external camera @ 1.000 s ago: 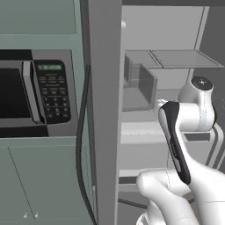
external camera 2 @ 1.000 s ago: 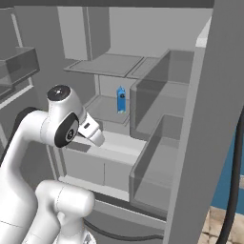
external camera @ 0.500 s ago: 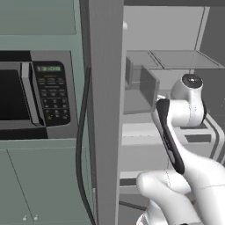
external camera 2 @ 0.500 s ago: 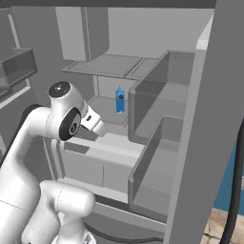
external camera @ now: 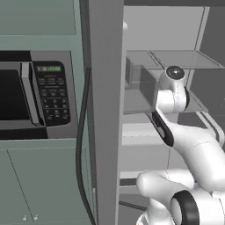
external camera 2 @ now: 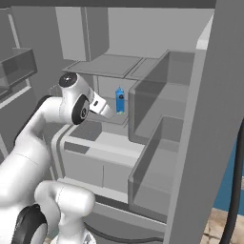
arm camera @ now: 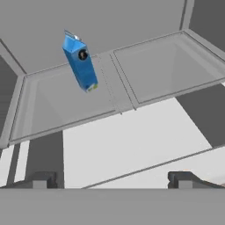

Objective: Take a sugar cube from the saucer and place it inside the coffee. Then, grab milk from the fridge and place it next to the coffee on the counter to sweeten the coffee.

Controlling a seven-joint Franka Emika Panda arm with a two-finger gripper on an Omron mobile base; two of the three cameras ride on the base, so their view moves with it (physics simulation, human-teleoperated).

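The milk is a slim blue carton standing upright on a glass shelf deep inside the open fridge. In the hand view the milk appears tilted at the upper left, some way ahead of my gripper. The two dark fingertips stand far apart with nothing between them, so the gripper is open. From the right base camera, my gripper is just left of and slightly below the carton, not touching it. The sugar cube, saucer, coffee and counter are out of view.
A black-fronted microwave sits left of the fridge's side wall, over grey-green cabinet fronts. Pale drawers lie under the shelf. Grey bins stand to the right of the milk. A dark cable hangs by the wall.
My arm has stretched further into the fridge, carrying the hand up and closer to the milk. The jaws have stayed open and the carton has not moved.
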